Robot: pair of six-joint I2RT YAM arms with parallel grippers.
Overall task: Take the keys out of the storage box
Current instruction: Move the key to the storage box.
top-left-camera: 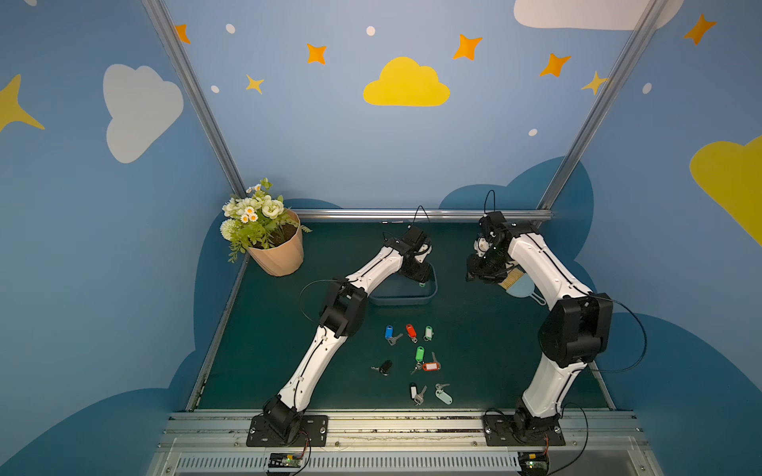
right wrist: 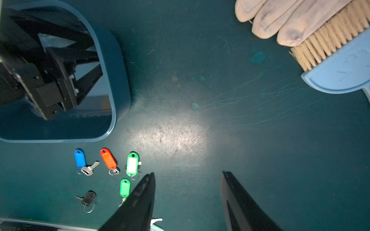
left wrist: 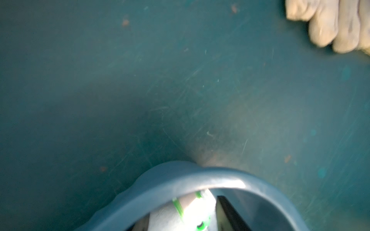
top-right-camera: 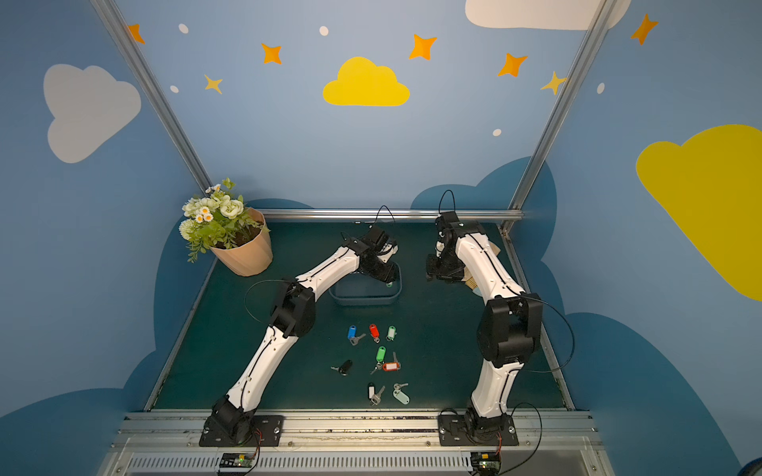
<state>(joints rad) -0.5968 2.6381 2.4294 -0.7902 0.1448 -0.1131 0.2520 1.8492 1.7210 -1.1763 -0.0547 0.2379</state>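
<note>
The blue-grey storage box (top-left-camera: 402, 303) (top-right-camera: 365, 301) sits mid-table. My left gripper (top-left-camera: 420, 282) (top-right-camera: 389, 284) reaches down into its right end. In the left wrist view, behind the box rim (left wrist: 180, 180), a green-edged key tag (left wrist: 192, 212) fills the gap between the two fingers, which stand against its sides. Several keys lie on the mat in front of the box, among them blue (top-left-camera: 389, 332), red (top-left-camera: 410, 331) and green (top-left-camera: 419, 353) tags. My right gripper (top-left-camera: 478, 272) (right wrist: 188, 173) hangs open over bare mat right of the box (right wrist: 118, 80).
A peach flower pot (top-left-camera: 276, 255) stands at the back left. A beige glove (right wrist: 280, 18), a brush (right wrist: 330, 40) and a light blue dustpan (right wrist: 344, 74) lie at the back right beside the right arm. A metal rail borders the far edge.
</note>
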